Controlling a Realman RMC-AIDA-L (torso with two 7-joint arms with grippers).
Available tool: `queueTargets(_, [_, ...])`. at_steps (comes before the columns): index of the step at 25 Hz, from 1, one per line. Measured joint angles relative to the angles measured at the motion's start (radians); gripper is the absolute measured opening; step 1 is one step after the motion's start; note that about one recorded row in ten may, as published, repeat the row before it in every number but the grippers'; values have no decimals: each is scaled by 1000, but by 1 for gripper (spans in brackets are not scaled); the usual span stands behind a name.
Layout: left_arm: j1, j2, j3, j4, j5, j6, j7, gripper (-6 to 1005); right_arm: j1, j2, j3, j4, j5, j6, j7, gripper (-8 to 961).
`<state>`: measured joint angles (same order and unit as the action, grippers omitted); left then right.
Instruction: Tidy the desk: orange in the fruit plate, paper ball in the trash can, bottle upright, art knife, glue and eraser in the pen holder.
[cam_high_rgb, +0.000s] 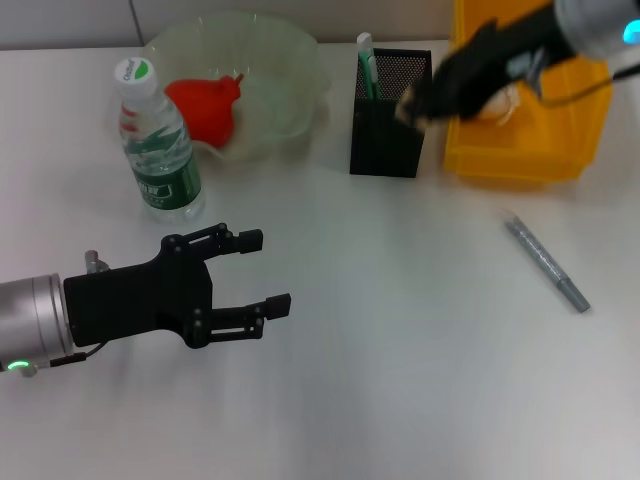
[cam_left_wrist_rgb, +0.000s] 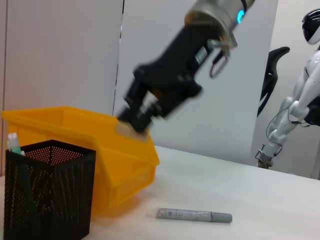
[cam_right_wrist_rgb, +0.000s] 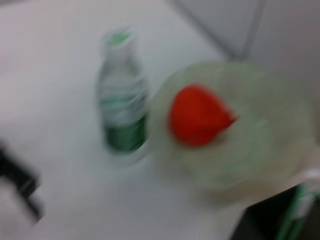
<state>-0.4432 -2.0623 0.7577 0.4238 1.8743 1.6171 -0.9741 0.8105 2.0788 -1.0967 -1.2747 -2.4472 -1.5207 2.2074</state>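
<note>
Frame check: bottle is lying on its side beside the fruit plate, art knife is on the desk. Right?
Not quite. The bottle stands upright beside the fruit plate, as the head view shows. The art knife does lie on the desk.

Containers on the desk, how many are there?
3: the fruit plate behind the bottle, the mesh pen holder in the middle, and the yellow bin beside it on the right.

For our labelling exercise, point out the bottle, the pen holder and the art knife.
bottle (cam_high_rgb: 162, 150), head view, on its label.
pen holder (cam_high_rgb: 388, 128), head view, on its front mesh wall.
art knife (cam_high_rgb: 546, 263), head view, mid-handle.
</note>
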Motion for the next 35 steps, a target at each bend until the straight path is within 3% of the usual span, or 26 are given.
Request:
queueTargets(5, [0,-1,0,1,0,2,0,842,2,-2,24,17,-7,125,54,234])
queueTargets(15, [-1,-1,0,1,0,6,0,842,44,-2,-4,200,-10,317,49,297])
queueTargets(21, [-2,-1,0,1,0,7,0,842,66,-2,-22,282,-11,379,48,335])
queueTargets(29, [-1,-1,0,1,0,7,0,842,68,-2,-21,295,-11,407,50,386])
queueTargets(32, [0,-1,0,1,0,7,0,841,61,-2,-13,265,-4,392,83,498])
queueTargets(35, [0,-1,0,1,0,10,1,841,51,-2,-11,172,-11,287,173,610])
